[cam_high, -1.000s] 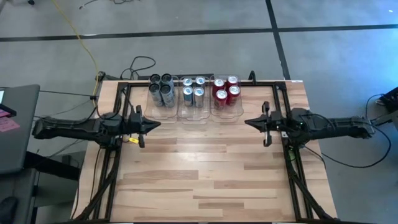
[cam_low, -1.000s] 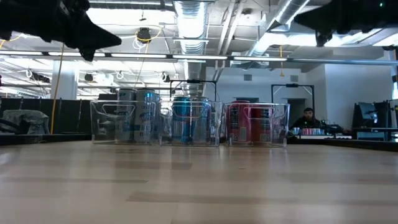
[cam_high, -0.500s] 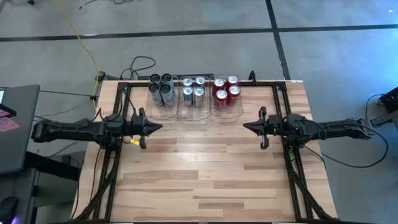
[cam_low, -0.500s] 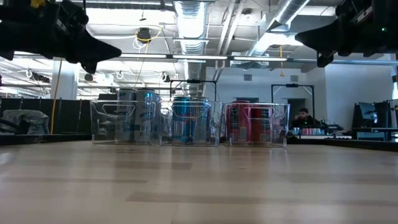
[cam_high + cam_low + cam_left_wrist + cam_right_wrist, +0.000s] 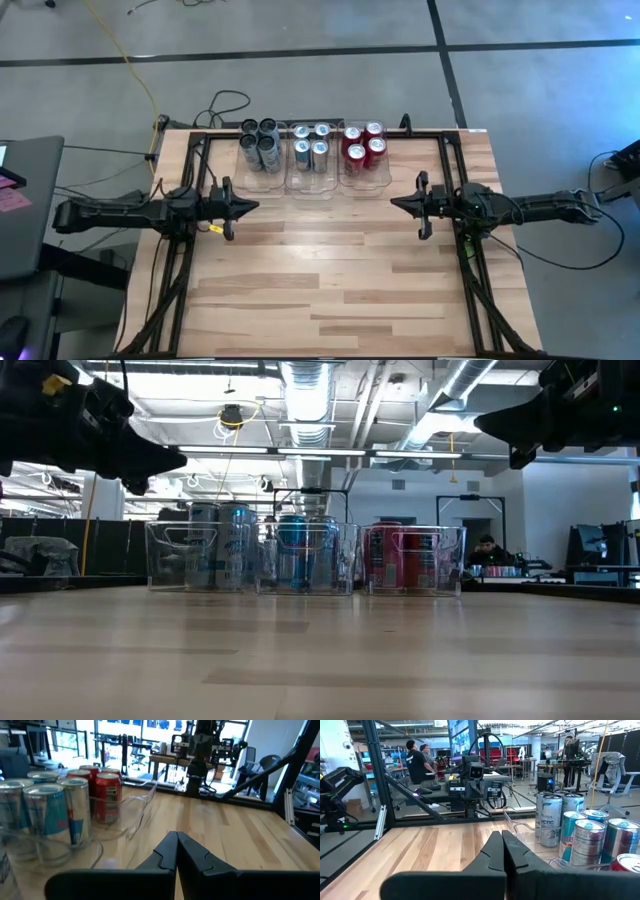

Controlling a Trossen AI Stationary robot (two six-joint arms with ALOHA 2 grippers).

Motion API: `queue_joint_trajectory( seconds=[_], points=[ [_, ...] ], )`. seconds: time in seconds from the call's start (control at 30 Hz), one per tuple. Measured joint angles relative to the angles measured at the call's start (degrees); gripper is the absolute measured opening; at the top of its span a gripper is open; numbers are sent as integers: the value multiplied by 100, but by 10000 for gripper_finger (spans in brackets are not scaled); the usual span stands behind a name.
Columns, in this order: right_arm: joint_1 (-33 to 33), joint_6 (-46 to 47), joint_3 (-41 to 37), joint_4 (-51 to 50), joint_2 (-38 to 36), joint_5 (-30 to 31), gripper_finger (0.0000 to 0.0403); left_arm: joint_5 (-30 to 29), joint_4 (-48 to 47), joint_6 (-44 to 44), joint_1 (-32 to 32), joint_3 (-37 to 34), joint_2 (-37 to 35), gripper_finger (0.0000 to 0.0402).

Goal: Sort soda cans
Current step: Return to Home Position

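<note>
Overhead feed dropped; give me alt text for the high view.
Three clear bins stand side by side at the table's far edge, holding dark grey cans on the left, silver-and-blue cans in the middle and red cans on the right. The left gripper and right gripper, both shut, hover nearer, pointing at each other.

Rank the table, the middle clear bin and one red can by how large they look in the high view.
1. table
2. middle bin
3. red can
All lie at a similar distance from the overhead camera, so the order is safe.
</note>
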Motion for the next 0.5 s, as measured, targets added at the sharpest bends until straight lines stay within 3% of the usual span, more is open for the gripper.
queue_joint_trajectory(
  seconds=[0.37,0.5],
  points=[
    [0,2,0,-22,0,0,0,-34,-1641,-55,0,0,-1874,0],
    [0,2,-2,-48,2,-2,0,-36,-1743,-61,-2,7,-1929,0]
  ],
)
